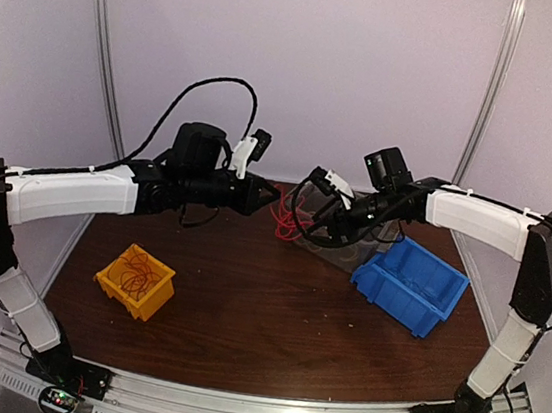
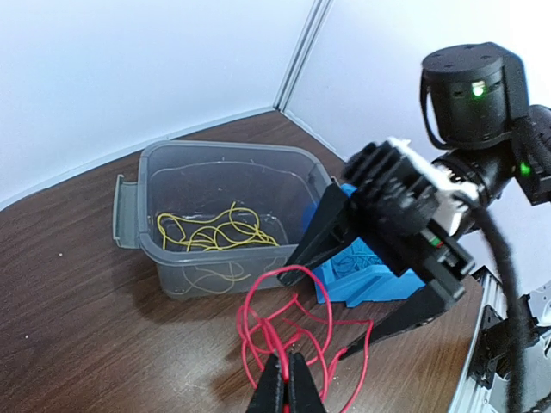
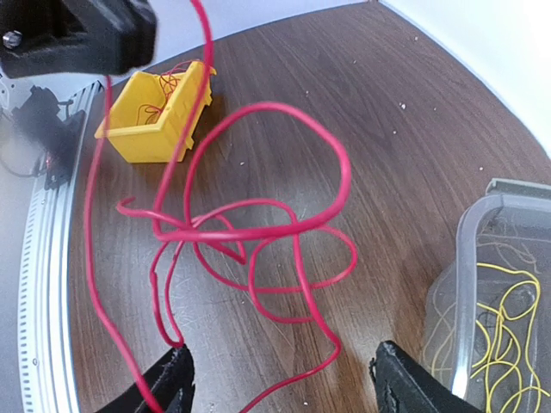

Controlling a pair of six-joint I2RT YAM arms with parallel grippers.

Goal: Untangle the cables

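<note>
Dark brown wood forms the table (image 1: 240, 333), closed in by plain white walls (image 1: 304, 59). At the middle of its far half we see the red cables (image 1: 282, 222), one loose bundle of thin loops between the two gripper heads. Its long axis runs from the left gripper (image 2: 287, 383) downward toward the wood, and the loops fan out sideways. We cannot tell whether the lowest loops touch the table. The left arm reaches in level from the left side with its jaws pressed together on a red strand. The right arm comes in from the right with its elbow high and its wrist tipped down and leftward. The right gripper (image 3: 280, 379) faces the bundle with its jaws wide apart; red strands pass between them, unpinched. Just behind the bundle stands a clear tub (image 2: 224, 148) with yellow wires (image 2: 215, 234) coiled on its floor. A blue bin (image 1: 413, 284) sits beside the tub on the right. A yellow bin (image 1: 136, 282) sits well apart at the near left.
</note>
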